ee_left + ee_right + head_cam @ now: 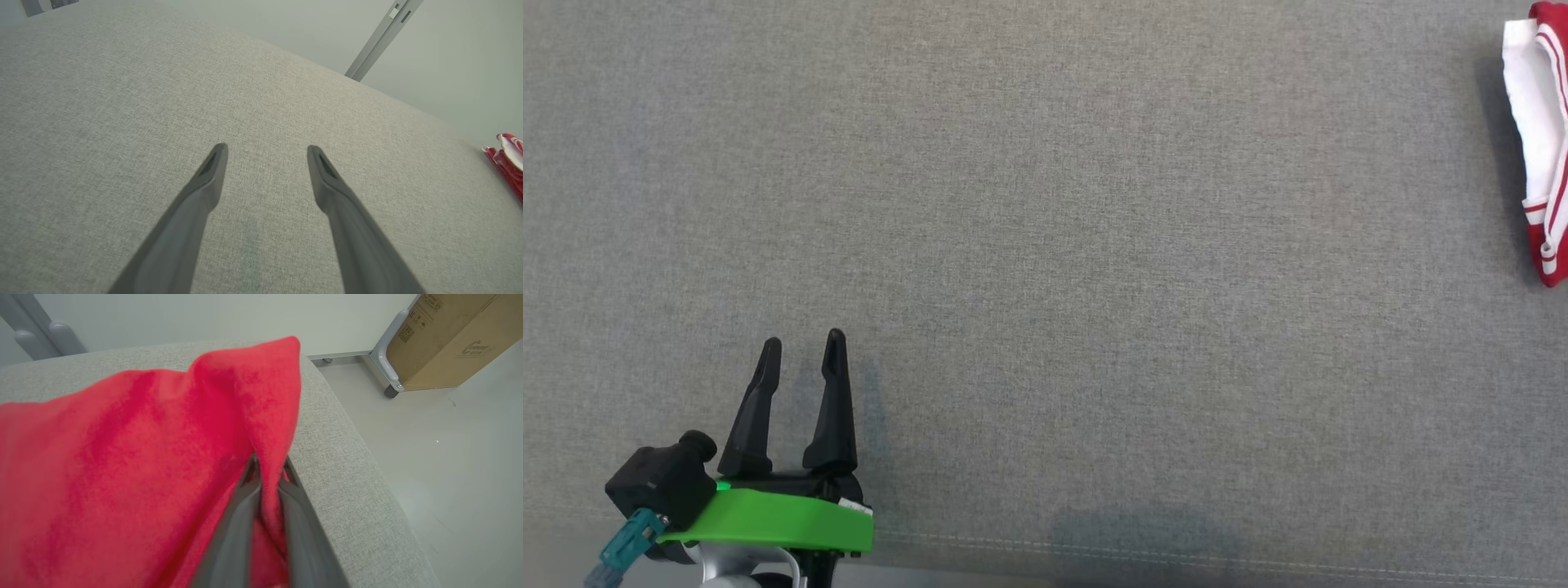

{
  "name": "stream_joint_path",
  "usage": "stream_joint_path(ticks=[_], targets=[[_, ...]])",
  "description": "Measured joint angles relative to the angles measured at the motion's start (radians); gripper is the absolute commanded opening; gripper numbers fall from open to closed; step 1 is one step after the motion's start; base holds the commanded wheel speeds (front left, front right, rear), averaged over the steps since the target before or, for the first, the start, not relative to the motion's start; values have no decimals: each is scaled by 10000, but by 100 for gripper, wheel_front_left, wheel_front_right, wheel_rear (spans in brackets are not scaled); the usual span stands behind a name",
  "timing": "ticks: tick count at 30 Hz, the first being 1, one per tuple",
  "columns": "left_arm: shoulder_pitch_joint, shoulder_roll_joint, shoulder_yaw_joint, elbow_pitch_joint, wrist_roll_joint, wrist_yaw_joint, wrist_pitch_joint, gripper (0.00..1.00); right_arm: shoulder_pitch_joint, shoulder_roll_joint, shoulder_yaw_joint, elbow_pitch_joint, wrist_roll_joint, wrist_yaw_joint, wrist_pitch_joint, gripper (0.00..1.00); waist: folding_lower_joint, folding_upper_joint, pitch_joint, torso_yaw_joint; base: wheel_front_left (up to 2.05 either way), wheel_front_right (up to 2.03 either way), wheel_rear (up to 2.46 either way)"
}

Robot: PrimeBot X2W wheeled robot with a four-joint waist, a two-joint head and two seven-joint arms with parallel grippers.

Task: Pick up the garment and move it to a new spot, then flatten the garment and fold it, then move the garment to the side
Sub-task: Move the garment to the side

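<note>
Not much clutter here. The brown cardboard box with printed labels (453,339) sits on the pale floor (449,465) well off the surface, tucked against a grey metal frame leg (384,363). There's a plain light wall (204,314) behind. From the left wrist, a slanted grey metal bar (380,41) stands against that same kind of wall beyond the far edge. Nothing is sitting between the two arms.

The grey woven-fabric surface (1094,245) is padded-looking, with a stitched seam along the front edge and a rounded corner on the right side.

The red and white striped-trim garment (143,457) is bunched up over by the right edge near that corner. In the head view just a slice of it (1539,122) pokes in at the right.

The right gripper (269,459) is clenched on a fold of the red cloth, which drapes to its left. The left gripper (804,339) is spread wide with nothing in it, near the front edge on the left, well apart from the garment.
</note>
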Motion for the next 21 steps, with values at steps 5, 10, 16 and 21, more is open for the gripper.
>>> stream_joint_path(ticks=[5,10,16,21], targets=[[-83,15,15,10,4,2,0,100,-108,288,-58,301,-81,-10,-261,100,0,0,122,58,0,0,0],[-147,59,96,0,52,4,2,100,-242,405,-113,587,-207,-12,-337,100,0,0,134,-18,0,0,0],[-146,144,221,15,73,79,2,100,-476,652,-347,1275,-502,-12,-598,100,0,0,96,-257,0,0,0],[-147,142,211,38,71,79,0,100,-854,792,-477,1536,-731,-10,-897,100,0,0,-62,-476,0,0,0]])
